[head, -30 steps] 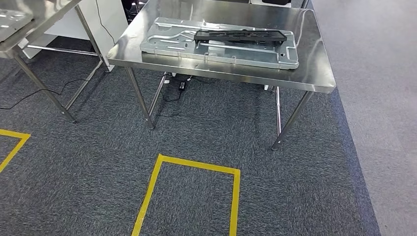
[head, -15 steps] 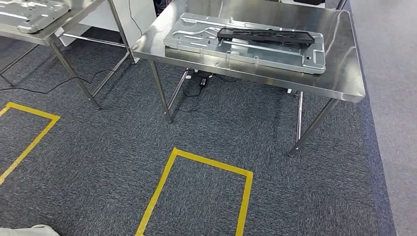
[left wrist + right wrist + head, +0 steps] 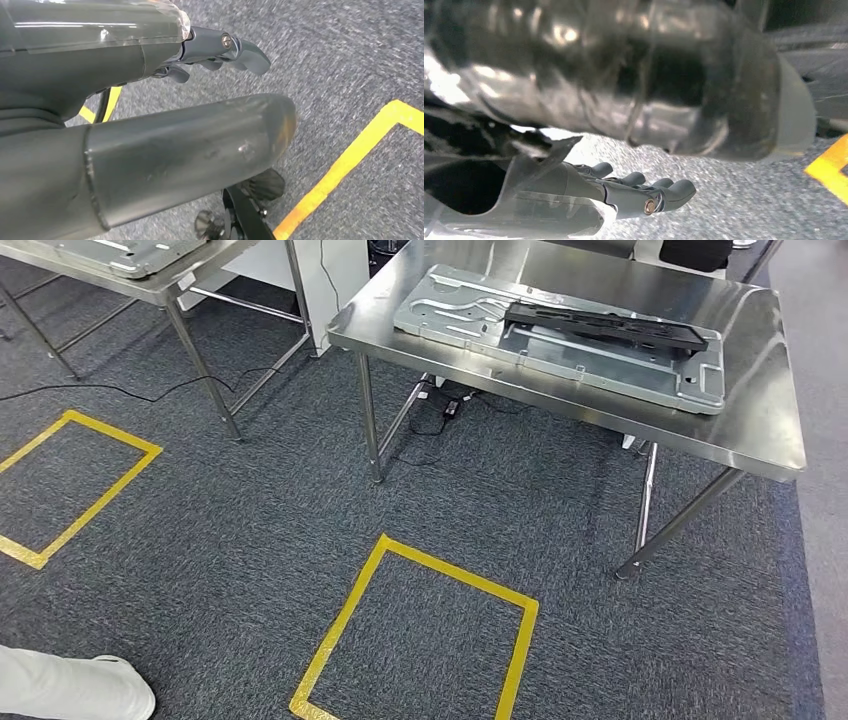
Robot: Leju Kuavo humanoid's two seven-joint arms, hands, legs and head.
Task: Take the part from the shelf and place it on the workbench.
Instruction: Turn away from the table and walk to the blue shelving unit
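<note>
A long black part [image 3: 605, 328] lies on a grey pressed-metal plate [image 3: 460, 305], on top of a steel workbench [image 3: 745, 415] ahead and to the right in the head view. My left hand [image 3: 190, 150] hangs above the grey carpet, its thick thumb apart from the dark fingers [image 3: 235, 47], with nothing in it. My right hand [image 3: 624, 100] also hangs over the carpet, its fingers [image 3: 644, 192] held away from the thumb and nothing between them.
A second steel table [image 3: 190, 285] with another metal plate [image 3: 140, 252] stands at the far left. Yellow tape squares [image 3: 340, 621] [image 3: 98, 507] mark the carpet. Cables [image 3: 440, 415] lie under the workbench. A person's white shoe [image 3: 75, 690] is at the lower left.
The camera has turned left, so the workbench and the tape squares have slid to the right in the picture. The white shoe has come further into view at the lower left.
</note>
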